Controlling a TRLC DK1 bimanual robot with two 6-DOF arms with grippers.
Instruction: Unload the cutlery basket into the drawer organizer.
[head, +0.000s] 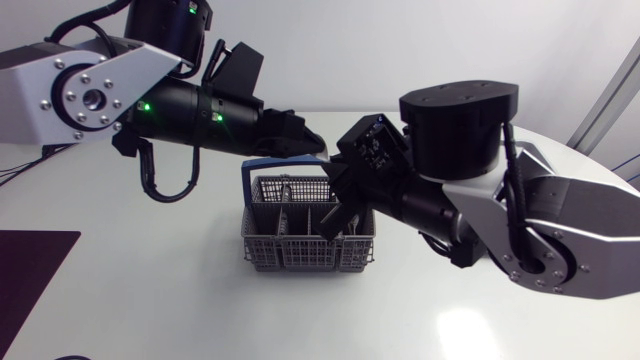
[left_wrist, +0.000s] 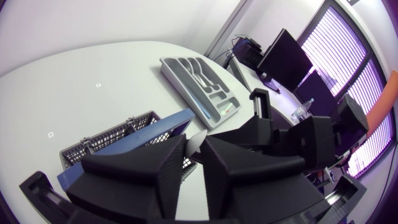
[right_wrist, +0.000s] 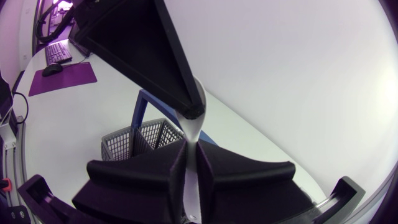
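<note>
The right hand (right_wrist: 191, 155) and the left hand (left_wrist: 196, 146) both grasp one pale utensil (right_wrist: 191, 134), with the cutlery basket (head: 300, 255) under them and the drawer organizer (left_wrist: 200, 89) ahead of the left hand.

Left gripper (left_wrist: 196, 150), its fingers closed on a pale spoon (left_wrist: 194, 142), above the grey cutlery basket (left_wrist: 99, 140) with its blue handle (left_wrist: 127, 152); the drawer organizer (left_wrist: 214, 118) lies beyond.
</note>
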